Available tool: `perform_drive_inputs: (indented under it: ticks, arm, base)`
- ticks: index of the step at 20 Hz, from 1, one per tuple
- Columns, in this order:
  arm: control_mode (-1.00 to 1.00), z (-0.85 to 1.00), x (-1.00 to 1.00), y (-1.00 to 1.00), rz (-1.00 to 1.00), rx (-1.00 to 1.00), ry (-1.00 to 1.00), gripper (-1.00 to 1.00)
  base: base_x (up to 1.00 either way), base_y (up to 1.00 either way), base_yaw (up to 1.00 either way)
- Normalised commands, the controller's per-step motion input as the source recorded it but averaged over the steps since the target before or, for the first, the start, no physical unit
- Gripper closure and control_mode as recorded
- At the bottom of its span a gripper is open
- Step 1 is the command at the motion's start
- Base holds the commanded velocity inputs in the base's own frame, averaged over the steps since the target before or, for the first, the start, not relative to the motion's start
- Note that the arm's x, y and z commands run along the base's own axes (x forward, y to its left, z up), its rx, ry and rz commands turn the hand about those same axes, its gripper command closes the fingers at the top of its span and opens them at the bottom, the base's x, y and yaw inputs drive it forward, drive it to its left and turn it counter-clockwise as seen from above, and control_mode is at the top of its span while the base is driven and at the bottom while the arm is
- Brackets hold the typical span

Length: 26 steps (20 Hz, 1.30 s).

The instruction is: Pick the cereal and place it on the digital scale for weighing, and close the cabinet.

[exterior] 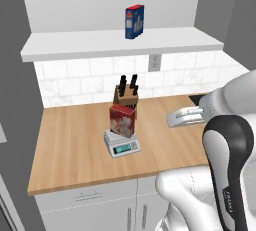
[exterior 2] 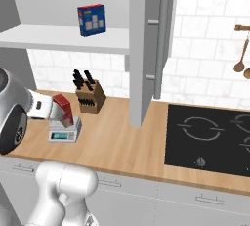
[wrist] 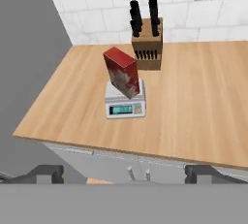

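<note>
1. Your cereal stands upright on the scale, centre of the hand view, just in front of the knife block. That part looks done.
2. Your tool holds nothing; its two tips sit wide apart at the bottom edge, well back from the box.
3. The cabinet door stands open, edge-on at upper centre of the right view, so closing it is likely what remains.
4. Count: one red box, one blue box on the shelf, one scale, one block on the bench.
</note>
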Motion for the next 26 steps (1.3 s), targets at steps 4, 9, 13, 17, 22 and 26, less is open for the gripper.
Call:
perform_drive_inputs:
  ticks: [4,9,13,17,22,26]
  arm:
    - [-1.0,0.0,-0.41,0.0,-0.11,0.0,-0.01,-1.0]
    - [-1.0,0.0,-0.25,0.0,-0.11,-0.01,-0.02,-1.0]
    - [-1.0,0.03,-0.05,-0.25,-0.13,0.0,-0.02,-1.0]
    - [-1.0,0.0,0.0,-0.25,-0.14,0.0,0.0,-1.0]
    - [-1.0,0.0,0.0,-0.19,-0.15,0.0,-0.02,-1.0]
    - [-1.0,0.0,0.0,0.0,-0.13,0.0,-0.02,-1.0]
  base:
    - [0.0,0.0,0.0]
    - [0.0,0.0,0.0]
    - [0.0,0.0,0.0]
    - [0.0,0.0,0.0]
    - [0.0,0.0,0.0]
    - [0.0,0.0,0.0]
